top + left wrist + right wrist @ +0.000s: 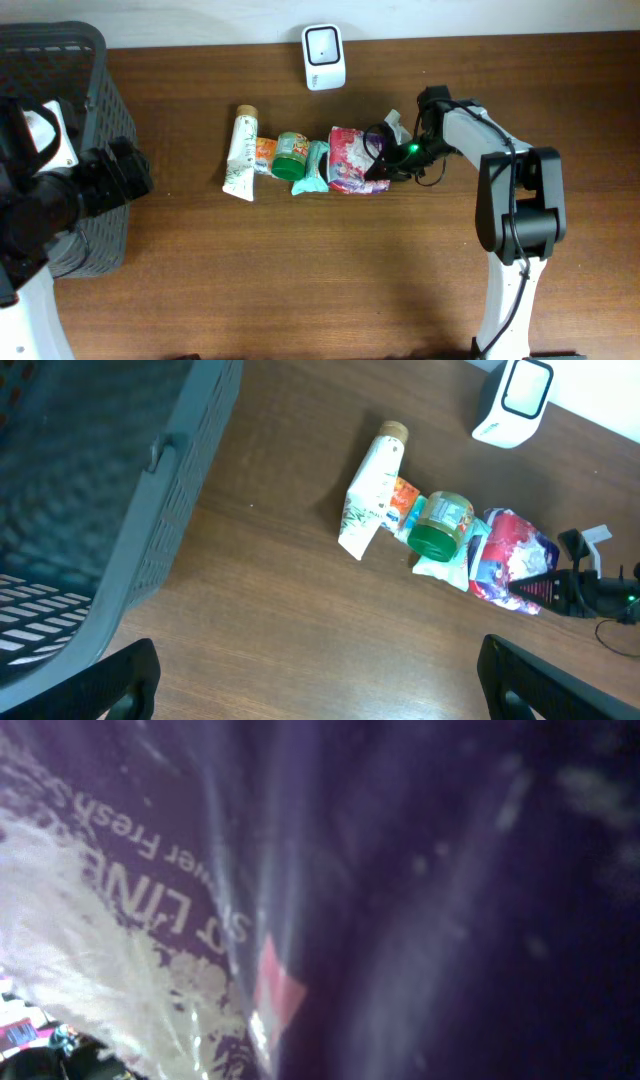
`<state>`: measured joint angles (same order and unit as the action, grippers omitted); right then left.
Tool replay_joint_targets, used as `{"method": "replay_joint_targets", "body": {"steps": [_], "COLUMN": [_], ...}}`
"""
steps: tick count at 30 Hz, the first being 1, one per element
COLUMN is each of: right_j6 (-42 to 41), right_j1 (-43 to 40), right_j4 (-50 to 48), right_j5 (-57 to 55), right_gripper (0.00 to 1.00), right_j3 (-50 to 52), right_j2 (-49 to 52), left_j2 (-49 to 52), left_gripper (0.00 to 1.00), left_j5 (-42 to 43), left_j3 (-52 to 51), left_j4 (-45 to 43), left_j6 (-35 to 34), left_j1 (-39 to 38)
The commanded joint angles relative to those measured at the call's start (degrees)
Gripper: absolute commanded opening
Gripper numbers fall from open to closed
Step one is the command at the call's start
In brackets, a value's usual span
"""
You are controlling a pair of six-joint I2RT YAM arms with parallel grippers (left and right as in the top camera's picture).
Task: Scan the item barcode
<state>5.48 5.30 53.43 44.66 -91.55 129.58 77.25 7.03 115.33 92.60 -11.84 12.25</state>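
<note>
crinkled plastic film fills the right wrist view, with printed lettering close against the lens, so the fingers themselves are not shown there. in the overhead view the right gripper (pixel 378 170) is found at the right-hand edge of the red and white pouch (pixel 348 158), with its jaws pressed together on that edge. the pouch is judged to be pinched but not yet raised, since it lies flat on the wooden table (pixel 300 280). it forms the right end of a row, touching a teal packet (pixel 313 168), beyond which a green-lidded jar (pixel 292 155) and a white tube (pixel 240 152) are laid.

the left gripper (pixel 318 660) is held spread wide with nothing between its fingers. it is kept beside the grey basket (pixel 70 60), well apart from the row.

the step in hand is taken to be the pick-up of the item. no barcode can be made out in any view. for the next move, the pouch would need to be lifted clear of the packet without dragging it, then carried to the white scanner (pixel 324 57) at the back of the table. there it would have to be turned until the coded face is presented to the scanner's window. a grip on thin film may slip, so a slow lift is called for.
</note>
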Motion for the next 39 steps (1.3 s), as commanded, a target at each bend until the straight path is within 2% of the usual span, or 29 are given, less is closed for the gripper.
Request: {"method": "replay_joint_targets", "body": {"steps": [1, 5, 9, 11, 17, 21, 33, 34, 35, 38, 39], "right_j6": [-7.2, -9.5, -9.7, -12.7, -17.6, -24.4, -25.9, -25.9, -25.9, -25.7, -25.7], "right_j1": [0.3, 0.8, 3.1, 4.0, 4.5, 5.2, 6.7, 7.5, 8.8, 12.9, 14.5], "right_j4": [1.0, 7.6, 11.8, 13.4, 18.7, 20.8, 16.9, 16.9, 16.9, 16.1, 15.4], "right_j5": [-9.4, -23.3, -36.7, -43.6, -56.2, -71.4, -71.8, -71.9, -71.9, -71.8, -71.1], "right_gripper": [0.04, 0.04, 0.04, 0.04, 0.04, 0.04, 0.04, 0.06, 0.12, 0.34, 0.45], "right_j3": [-4.5, -10.7, -12.0, -12.0, -12.0, -11.6, -4.7, -4.7, -4.7, -4.7, -4.7], "right_j2": [-2.2, -7.5, -12.2, -13.6, -14.2, -14.0, -13.7, -13.7, -13.7, -13.7, -13.7], "left_j2": [-0.1, -0.1, -0.1, -0.1, -0.1, -0.1, -0.1, -0.1, -0.1, -0.1, -0.1], "left_gripper": [0.99, 0.99, 0.99, 0.99, 0.99, 0.99, 0.99, 0.99, 0.99, 0.99, 0.99], "left_j5": [0.0, 0.0, 0.0, 0.0, 0.0, 0.0, 0.0, 0.0, 0.0, 0.0, 0.0], "left_j3": [-0.1, -0.1, -0.1, -0.1, -0.1, -0.1, -0.1, -0.1, -0.1, -0.1, -0.1], "left_j4": [0.1, 0.1, 0.1, 0.1, 0.1, 0.1, 0.0, 0.1, 0.1, 0.1, 0.1], "left_j6": [-0.5, -0.5, -0.5, -0.5, -0.5, -0.5, -0.5, -0.5, -0.5, -0.5, -0.5], "left_j1": [0.3, 0.3, 0.3, 0.3, 0.3, 0.3, 0.3, 0.3, 0.3, 0.3, 0.3]}}
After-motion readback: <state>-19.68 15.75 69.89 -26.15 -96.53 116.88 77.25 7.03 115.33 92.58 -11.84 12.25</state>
